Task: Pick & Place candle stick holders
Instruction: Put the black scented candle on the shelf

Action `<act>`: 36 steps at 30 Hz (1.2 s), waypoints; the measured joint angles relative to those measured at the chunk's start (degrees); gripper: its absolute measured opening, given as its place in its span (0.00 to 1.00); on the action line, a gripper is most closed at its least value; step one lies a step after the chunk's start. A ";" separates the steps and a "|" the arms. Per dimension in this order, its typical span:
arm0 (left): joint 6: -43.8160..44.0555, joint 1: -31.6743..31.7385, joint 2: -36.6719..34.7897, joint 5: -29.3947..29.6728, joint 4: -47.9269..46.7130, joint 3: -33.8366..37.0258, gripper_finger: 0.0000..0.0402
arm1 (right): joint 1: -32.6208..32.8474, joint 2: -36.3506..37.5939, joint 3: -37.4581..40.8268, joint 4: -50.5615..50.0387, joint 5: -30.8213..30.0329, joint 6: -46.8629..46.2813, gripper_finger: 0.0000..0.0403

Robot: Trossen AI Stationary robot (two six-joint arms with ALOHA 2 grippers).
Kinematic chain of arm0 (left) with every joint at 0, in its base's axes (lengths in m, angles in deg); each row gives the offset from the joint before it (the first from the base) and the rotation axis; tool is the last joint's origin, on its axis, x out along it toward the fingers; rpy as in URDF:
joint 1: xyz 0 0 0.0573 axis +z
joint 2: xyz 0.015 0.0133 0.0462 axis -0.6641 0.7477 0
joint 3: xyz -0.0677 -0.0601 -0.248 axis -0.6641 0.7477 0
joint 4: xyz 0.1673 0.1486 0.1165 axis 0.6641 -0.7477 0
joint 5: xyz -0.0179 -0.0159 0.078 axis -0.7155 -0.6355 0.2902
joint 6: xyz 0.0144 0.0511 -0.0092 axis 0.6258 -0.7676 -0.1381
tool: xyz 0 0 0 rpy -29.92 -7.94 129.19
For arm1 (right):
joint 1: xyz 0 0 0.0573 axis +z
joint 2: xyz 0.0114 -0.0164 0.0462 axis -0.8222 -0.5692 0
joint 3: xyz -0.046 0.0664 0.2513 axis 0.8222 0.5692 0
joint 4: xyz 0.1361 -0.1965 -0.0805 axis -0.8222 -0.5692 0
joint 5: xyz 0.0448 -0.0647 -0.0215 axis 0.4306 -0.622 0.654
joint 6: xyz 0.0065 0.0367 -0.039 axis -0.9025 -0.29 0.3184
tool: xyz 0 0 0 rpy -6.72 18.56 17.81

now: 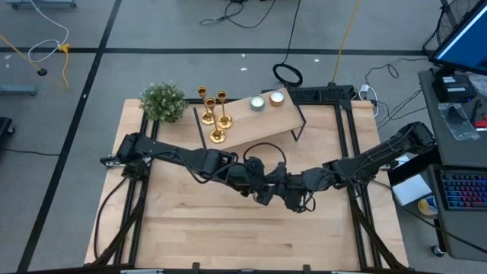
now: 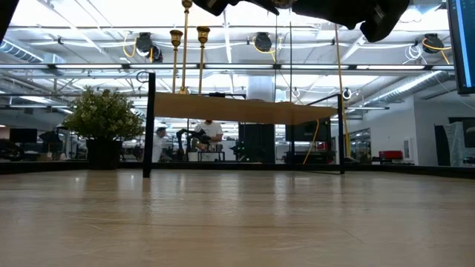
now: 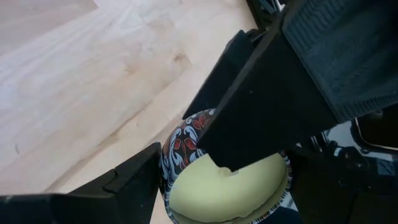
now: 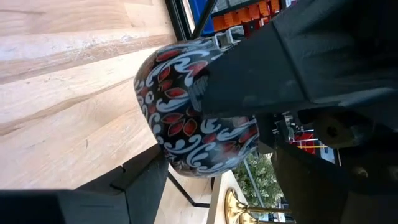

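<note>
Three gold candle stick holders (image 1: 215,114) stand upright on their round bases at the left end of a raised wooden shelf (image 1: 251,118); they also show in the low view (image 2: 189,59). No gripper touches them. My left gripper (image 1: 262,194) and my right gripper (image 1: 285,198) meet over the table's middle. Both are closed around a small round bowl candle, black with a red and white pattern (image 4: 186,106) and pale yellow wax inside (image 3: 230,186). In the high view the grippers hide the bowl. My left gripper (image 3: 186,162) has the bowl between its two fingers. One finger (image 3: 134,183) lies against the patterned outer wall (image 3: 177,146); the other (image 3: 261,118) reaches over the rim and covers part of the wax. The bowl is clear of the table. CONTACT (right): My right gripper (image 4: 193,130) has the bowl's rounded outer wall (image 4: 180,149) between its two fingers, one (image 4: 146,180) on one side and the other (image 4: 261,74) across the opposite side. The exact contact is hidden by the fingers. The bowl is clear of the table.
Two tealights (image 1: 257,102) (image 1: 277,97) lie on the shelf's right half. A small potted plant (image 1: 163,101) stands at the far left corner. The shelf rests on thin black legs (image 2: 151,122). Bare wooden tabletop (image 1: 228,236) lies toward the near edge. People sit in the room behind (image 2: 211,133).
</note>
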 joint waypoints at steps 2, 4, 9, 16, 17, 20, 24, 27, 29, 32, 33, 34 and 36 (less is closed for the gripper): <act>-0.10 0.00 0.00 -0.37 0.62 0.00 0.74 | 0.34 0.00 0.00 0.23 -0.15 0.00 0.67; -0.52 -0.02 0.00 -0.51 1.09 0.00 0.74 | 0.86 0.00 0.00 0.57 -0.99 0.00 0.67; -1.78 -0.37 0.00 -0.65 1.45 -0.01 0.74 | 2.27 0.00 0.00 0.80 -1.98 -0.06 0.67; -1.21 -0.94 0.00 -2.03 1.54 0.00 0.74 | 4.16 0.00 0.00 1.42 -3.14 -0.21 0.67; -1.13 -1.03 0.00 -2.24 1.69 -0.01 0.74 | 4.36 0.00 0.00 1.46 -3.16 -0.20 0.67; 0.06 -1.20 0.00 -2.76 1.86 0.00 0.74 | 4.49 0.00 0.00 1.48 -3.14 -0.20 0.67; 0.18 -1.22 0.00 -3.09 2.86 -0.02 0.74 | 4.47 0.00 0.00 1.40 -4.83 -0.22 0.67; 0.08 -1.20 0.00 -3.16 3.51 -0.01 0.74 | 4.64 0.00 0.00 1.13 -6.29 -0.22 0.67; 0.23 -1.20 0.00 -3.48 4.10 -0.01 0.74 | 4.68 0.00 0.00 0.44 -6.36 -0.22 0.66; 2.34 -1.63 0.00 -3.40 4.72 0.00 0.74 | 4.82 0.01 0.00 0.44 -6.21 -0.03 0.66; 3.18 -1.86 0.00 -3.27 4.83 -0.01 0.74 | 5.07 0.02 0.00 0.50 -6.20 0.24 0.66; 4.08 -2.13 0.00 -3.17 4.87 0.00 0.74 | 5.32 0.02 0.00 0.52 -6.31 0.37 0.66; 6.64 -2.60 0.00 -3.14 5.59 0.00 0.74 | 6.05 0.02 0.00 0.63 -7.63 0.45 0.66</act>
